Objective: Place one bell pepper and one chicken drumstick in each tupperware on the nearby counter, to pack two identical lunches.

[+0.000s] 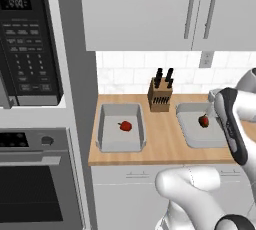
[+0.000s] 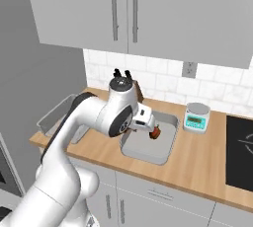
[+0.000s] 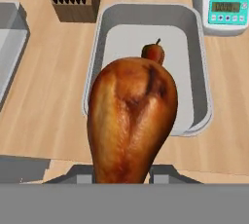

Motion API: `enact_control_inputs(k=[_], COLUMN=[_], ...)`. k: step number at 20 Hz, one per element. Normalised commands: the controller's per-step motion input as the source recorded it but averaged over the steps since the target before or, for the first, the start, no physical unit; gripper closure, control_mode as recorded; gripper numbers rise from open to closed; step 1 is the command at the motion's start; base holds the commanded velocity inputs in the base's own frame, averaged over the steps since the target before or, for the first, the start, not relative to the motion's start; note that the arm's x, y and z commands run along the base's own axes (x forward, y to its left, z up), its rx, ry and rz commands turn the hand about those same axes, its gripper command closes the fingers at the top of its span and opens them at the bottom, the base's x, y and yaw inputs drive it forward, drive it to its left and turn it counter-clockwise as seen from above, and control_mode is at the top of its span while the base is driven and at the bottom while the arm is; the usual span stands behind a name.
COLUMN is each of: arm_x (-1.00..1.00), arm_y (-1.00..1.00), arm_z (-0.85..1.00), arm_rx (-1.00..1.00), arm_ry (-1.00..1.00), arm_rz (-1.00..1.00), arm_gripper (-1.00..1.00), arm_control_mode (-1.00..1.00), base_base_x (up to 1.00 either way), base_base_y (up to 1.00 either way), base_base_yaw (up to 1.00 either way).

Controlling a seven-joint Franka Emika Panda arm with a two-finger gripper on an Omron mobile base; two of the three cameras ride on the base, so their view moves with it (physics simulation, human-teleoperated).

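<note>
In the left base view, two tubs sit on the counter (image 1: pixel 165 144), each holding a pepper (image 1: pixel 125 125). The right base view shows the fingers (image 2: pixel 154 131) over the right tub (image 2: pixel 148 154). In the hand view they clamp a drumstick (image 3: pixel 131 121), long axis toward the tub below.
</note>
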Motion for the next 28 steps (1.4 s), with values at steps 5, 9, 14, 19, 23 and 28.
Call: enact_control_inputs(k=[5, 9, 14, 19, 23, 28], arm_x=[0.89, 0.86, 0.53, 0.2, 0.12, 0.24], arm_y=[-0.09, 0.02, 0.0, 0.0, 0.0, -0.04], arm_z=[-0.47, -0.65, -0.42, -0.21, -0.27, -0.34], arm_rx=[0.02, 0.0, 0.0, 0.0, 0.0, 0.0], arm_ry=[0.02, 0.0, 0.0, 0.01, 0.0, 0.0], arm_rz=[0.19, 0.22, 0.14, 0.06, 0.04, 0.03], arm_gripper=[1.0, 1.0, 1.0, 1.0, 1.0, 1.0], arm_control_mode=[-1.0, -1.0, -1.0, -1.0, -1.0, -1.0], base_base_x=[0.0, 0.0, 0.0, 0.0, 0.0, 0.0], base_base_y=[0.0, 0.0, 0.0, 0.0, 0.0, 0.0], base_base_yaw=[0.0, 0.0, 0.0, 0.0, 0.0, 0.0])
